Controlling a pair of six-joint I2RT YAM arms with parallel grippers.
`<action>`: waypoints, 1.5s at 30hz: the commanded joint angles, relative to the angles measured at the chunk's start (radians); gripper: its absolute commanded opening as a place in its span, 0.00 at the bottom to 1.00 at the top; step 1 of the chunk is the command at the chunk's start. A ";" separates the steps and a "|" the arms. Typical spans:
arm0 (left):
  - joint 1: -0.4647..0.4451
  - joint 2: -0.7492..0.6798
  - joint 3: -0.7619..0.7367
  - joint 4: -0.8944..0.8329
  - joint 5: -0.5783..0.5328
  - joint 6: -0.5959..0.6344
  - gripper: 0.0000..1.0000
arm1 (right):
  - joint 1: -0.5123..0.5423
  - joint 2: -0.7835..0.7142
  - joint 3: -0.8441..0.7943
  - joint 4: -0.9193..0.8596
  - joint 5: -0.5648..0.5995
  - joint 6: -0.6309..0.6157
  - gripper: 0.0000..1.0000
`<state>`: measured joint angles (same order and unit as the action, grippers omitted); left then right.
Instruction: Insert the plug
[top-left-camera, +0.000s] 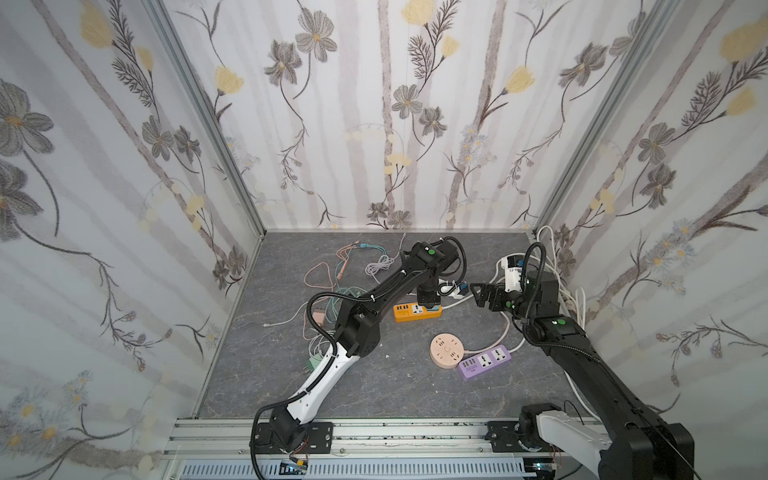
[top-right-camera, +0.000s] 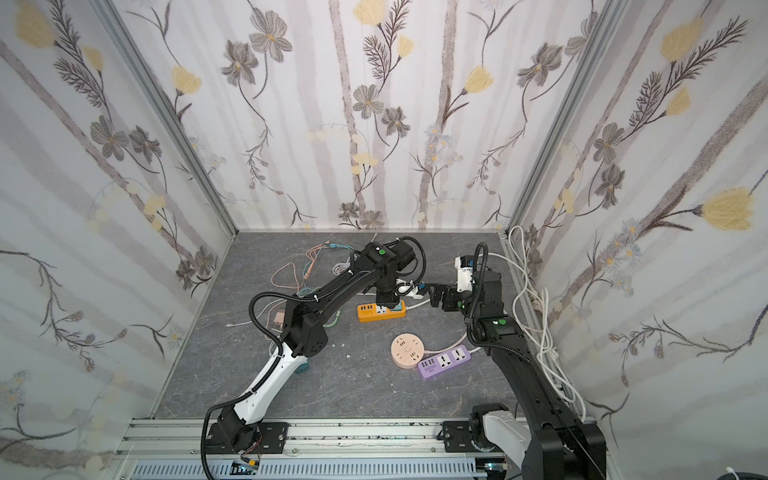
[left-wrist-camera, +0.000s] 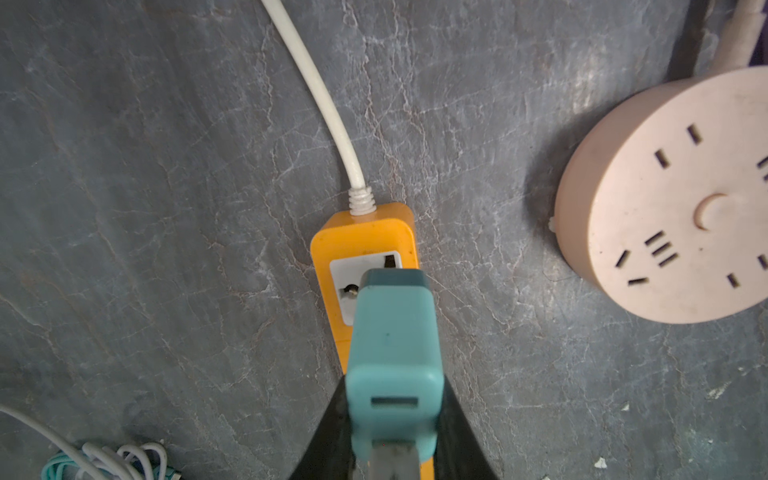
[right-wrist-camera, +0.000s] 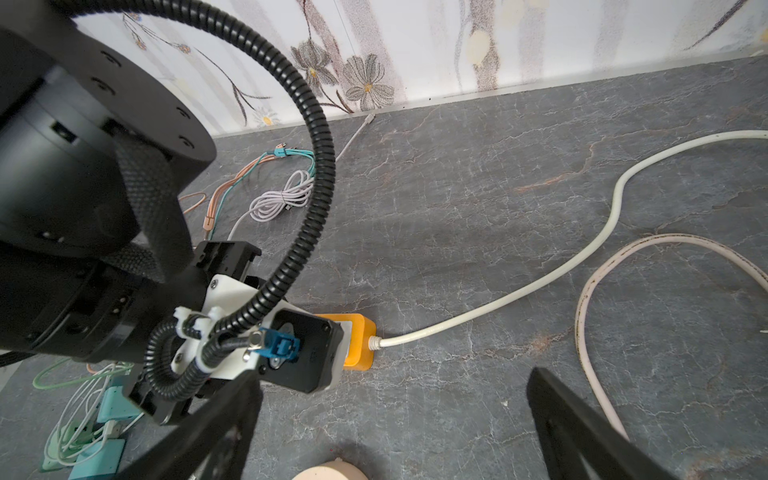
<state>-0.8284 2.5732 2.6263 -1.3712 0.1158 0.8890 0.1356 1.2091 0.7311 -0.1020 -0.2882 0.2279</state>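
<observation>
A teal plug (left-wrist-camera: 392, 340) is clamped between the black fingers (left-wrist-camera: 332, 424) of my left gripper (left-wrist-camera: 392, 399), which is shut on it. Its prong end rests over the white socket face of the orange power strip (left-wrist-camera: 365, 237), and one metal prong shows at a socket hole. How deep it sits I cannot tell. In both top views the left gripper (top-left-camera: 428, 297) (top-right-camera: 384, 297) points down onto the orange strip (top-left-camera: 409, 313) (top-right-camera: 372, 313). My right gripper (top-left-camera: 478, 293) (top-right-camera: 436, 293) (right-wrist-camera: 395, 415) hovers just right of it, open and holding nothing.
A round pink socket (top-left-camera: 446, 350) (left-wrist-camera: 673, 199) and a purple power strip (top-left-camera: 484, 362) lie nearer the front. Tangled thin cables (top-left-camera: 328, 291) cover the left side. White cords (right-wrist-camera: 540, 286) trail right from the orange strip. White cords lie back right by the wall.
</observation>
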 joint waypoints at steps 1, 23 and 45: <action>-0.002 0.021 0.006 -0.014 -0.020 0.007 0.00 | 0.001 -0.002 0.007 0.000 0.013 0.002 0.99; -0.012 0.128 0.106 -0.087 0.050 -0.110 0.35 | 0.001 0.151 -0.010 0.049 -0.123 0.134 1.00; 0.148 -0.458 -0.590 0.836 -0.067 -0.699 1.00 | 0.008 0.167 -0.014 0.070 -0.071 0.243 0.99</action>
<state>-0.7116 2.1559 2.1098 -0.8173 0.2043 0.4263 0.1387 1.3689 0.7086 -0.0757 -0.3599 0.4503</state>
